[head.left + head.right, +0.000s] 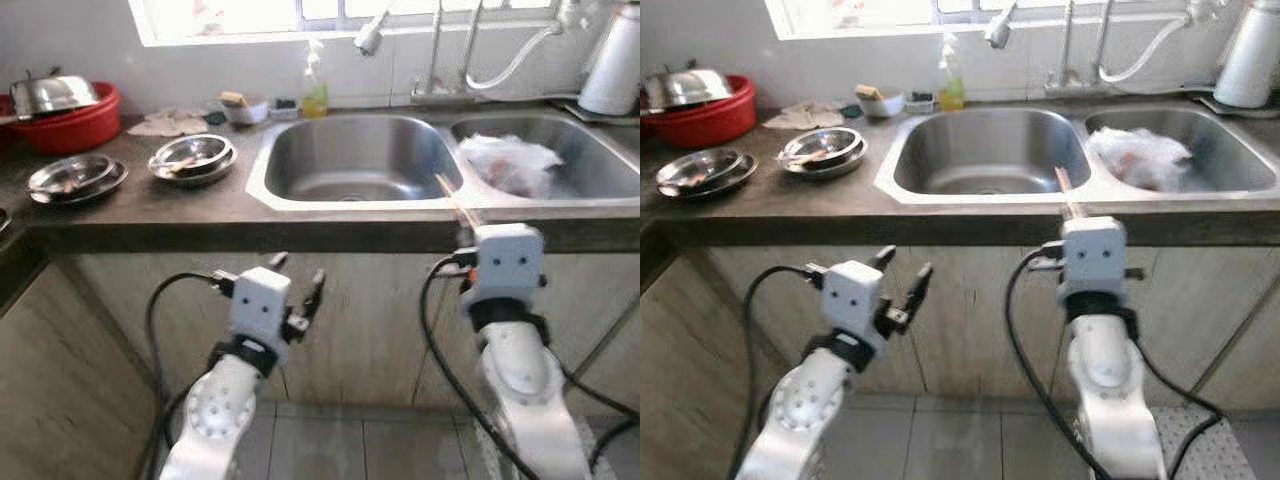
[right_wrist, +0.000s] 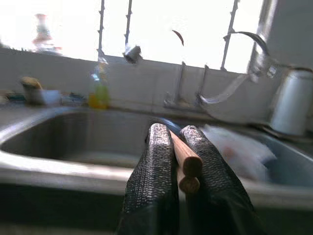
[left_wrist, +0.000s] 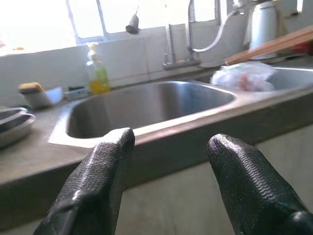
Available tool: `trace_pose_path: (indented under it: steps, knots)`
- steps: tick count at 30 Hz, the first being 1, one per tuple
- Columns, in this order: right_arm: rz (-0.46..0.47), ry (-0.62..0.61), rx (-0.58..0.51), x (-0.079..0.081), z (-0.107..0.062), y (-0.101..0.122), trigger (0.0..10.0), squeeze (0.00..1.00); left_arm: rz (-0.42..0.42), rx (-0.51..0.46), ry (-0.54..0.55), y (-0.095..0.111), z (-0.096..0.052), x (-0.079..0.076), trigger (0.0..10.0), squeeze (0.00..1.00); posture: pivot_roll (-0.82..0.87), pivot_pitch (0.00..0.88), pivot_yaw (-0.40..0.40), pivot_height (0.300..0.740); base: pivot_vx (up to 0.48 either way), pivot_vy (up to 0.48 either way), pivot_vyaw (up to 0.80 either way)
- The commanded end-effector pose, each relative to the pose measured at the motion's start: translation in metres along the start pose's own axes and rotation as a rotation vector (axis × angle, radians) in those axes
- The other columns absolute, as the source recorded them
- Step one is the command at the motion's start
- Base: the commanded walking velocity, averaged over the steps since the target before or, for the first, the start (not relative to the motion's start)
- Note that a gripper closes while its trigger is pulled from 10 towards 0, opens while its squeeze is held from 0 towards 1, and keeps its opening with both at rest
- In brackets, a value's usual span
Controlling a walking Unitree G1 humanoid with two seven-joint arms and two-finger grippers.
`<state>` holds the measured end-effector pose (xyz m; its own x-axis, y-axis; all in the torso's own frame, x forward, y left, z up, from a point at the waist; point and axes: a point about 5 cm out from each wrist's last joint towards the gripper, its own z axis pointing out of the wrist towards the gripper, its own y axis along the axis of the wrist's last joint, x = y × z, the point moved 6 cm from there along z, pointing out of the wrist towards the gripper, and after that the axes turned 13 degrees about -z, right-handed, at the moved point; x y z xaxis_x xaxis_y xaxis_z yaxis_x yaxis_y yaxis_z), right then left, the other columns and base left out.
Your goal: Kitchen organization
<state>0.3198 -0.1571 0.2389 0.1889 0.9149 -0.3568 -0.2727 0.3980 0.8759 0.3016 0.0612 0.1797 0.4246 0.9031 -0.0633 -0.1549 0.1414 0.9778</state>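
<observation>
Right tool (image 2: 176, 147) pinching a pair of wooden chopsticks (image 2: 188, 164), held above the worktop (image 1: 190, 215) edge before the double sink (image 1: 355, 160); left tool (image 1: 297, 285) spread, empty; risk: the loosely stacked sticks may pivot or snag the worktop edge.

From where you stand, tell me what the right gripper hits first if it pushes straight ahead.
Probably the tap or wall behind the sink. The right gripper, shut on wooden chopsticks, points just over the counter's front edge toward the basins, so their far tips should pass above it; depth is unclear.
</observation>
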Motion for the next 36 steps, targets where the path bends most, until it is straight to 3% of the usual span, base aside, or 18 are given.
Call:
trace_pose_path:
  steps: [1, 12, 24, 32, 36]
  knots:
    - [0.02, 0.025, 0.005, 0.006, 0.002, 0.002, 10.0, 0.0, 0.015, 0.009, 0.008, -0.001, -0.001, 0.004, 10.0, 0.0, 0.1, 0.0, 0.017, 0.74, 0.416, 0.0, 0.0]
    - [0.018, 0.044, -0.012, 0.005, 0.009, 0.009, 10.0, 0.0, 0.015, 0.007, 0.001, -0.001, 0.002, 0.003, 10.0, 0.0, 0.1, 0.005, 0.013, 0.74, 0.419, 0.0, 0.0]
    - [0.031, 0.052, -0.111, -0.002, 0.033, 0.041, 10.0, 0.0, 0.017, 0.006, 0.003, -0.002, 0.003, 0.002, 10.0, 0.0, 0.1, 0.016, 0.003, 0.74, 0.421, 0.0, 0.0]
    - [0.028, 0.113, -0.068, 0.011, 0.041, 0.035, 10.0, 0.0, 0.015, 0.012, 0.011, -0.005, 0.001, 0.002, 10.0, 0.0, 0.11, 0.02, -0.002, 0.74, 0.403, 0.0, 0.0]
    - [0.038, 0.133, -0.029, 0.016, 0.044, 0.028, 10.0, 0.0, 0.002, 0.025, 0.037, -0.008, 0.0, 0.006, 10.0, 0.0, 0.11, 0.021, -0.002, 0.74, 0.0, 0.0, 0.0]
